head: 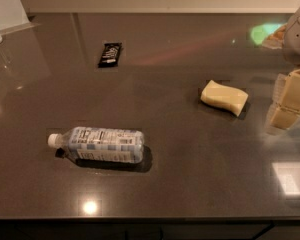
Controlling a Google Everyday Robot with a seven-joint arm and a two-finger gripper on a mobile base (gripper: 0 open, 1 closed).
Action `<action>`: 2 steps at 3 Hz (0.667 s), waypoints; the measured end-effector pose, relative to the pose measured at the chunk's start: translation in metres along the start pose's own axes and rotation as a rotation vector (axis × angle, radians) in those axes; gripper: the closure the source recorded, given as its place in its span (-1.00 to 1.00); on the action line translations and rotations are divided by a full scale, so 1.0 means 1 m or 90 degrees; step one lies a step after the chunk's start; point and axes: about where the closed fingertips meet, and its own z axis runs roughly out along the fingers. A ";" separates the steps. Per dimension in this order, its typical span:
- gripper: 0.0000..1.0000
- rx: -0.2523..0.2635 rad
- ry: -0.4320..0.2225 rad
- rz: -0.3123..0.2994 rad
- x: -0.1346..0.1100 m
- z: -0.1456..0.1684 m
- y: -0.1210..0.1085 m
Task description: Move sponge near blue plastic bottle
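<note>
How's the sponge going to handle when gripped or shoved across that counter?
The sponge looks soft and wavy, so it will probably squash under a grip rather than stay stiff. It lies flat, so it likely slides on the glossy counter without rolling. The claw hangs at the right edge, apart from it.

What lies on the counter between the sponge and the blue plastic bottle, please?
Nothing: in the camera view the countertop is bare between the sponge and the blue plastic bottle. The gripper hangs at the right edge, beyond the sponge.
</note>
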 end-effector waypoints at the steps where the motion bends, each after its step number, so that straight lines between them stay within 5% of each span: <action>1: -1.00 0.001 -0.001 0.000 -0.001 -0.001 0.000; 2: -1.00 -0.014 -0.017 0.012 -0.008 0.015 -0.008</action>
